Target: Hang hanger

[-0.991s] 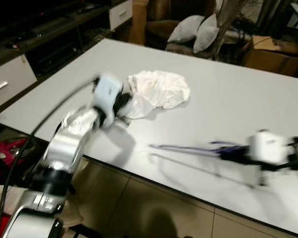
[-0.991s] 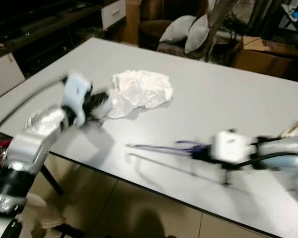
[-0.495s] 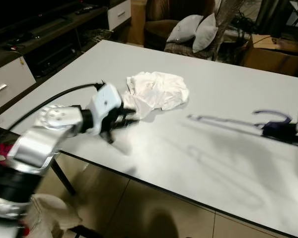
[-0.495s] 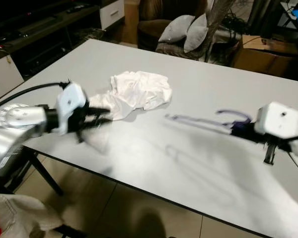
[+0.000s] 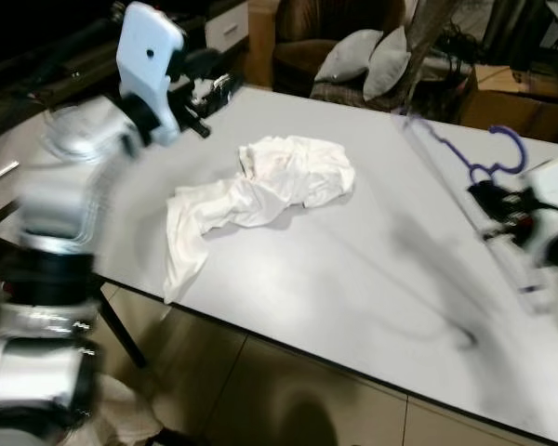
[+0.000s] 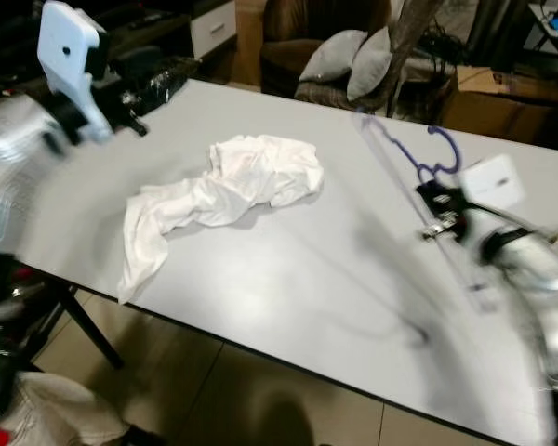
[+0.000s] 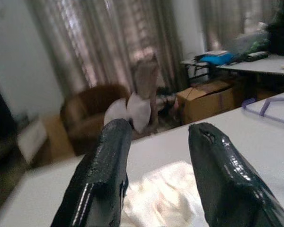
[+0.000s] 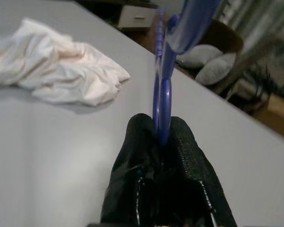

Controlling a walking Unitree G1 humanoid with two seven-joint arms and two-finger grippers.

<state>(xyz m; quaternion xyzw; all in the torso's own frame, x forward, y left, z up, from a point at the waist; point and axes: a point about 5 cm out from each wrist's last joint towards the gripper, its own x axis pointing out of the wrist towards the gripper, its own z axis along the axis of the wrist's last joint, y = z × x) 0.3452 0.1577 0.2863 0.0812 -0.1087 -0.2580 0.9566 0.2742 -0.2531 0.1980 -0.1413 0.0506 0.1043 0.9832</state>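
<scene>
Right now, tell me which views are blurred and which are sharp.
Left and right eye views: both silver arms smear with motion; the crumpled white cloth stays fairly sharp. Right wrist view: the purple plastic hanger blurs towards its top. Left wrist view: soft background.

Left pincer point(image 7: 156, 142) raised, fingers apart; right pincer point(image 8: 163, 137) also raised, fingers pinched together.

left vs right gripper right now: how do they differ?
The left gripper is open and holds nothing; the right gripper is shut on the purple hanger. The left gripper is raised above the table's left side, on the near side of the white cloth; the right gripper is over the right side. Both have two black fingers.
</scene>
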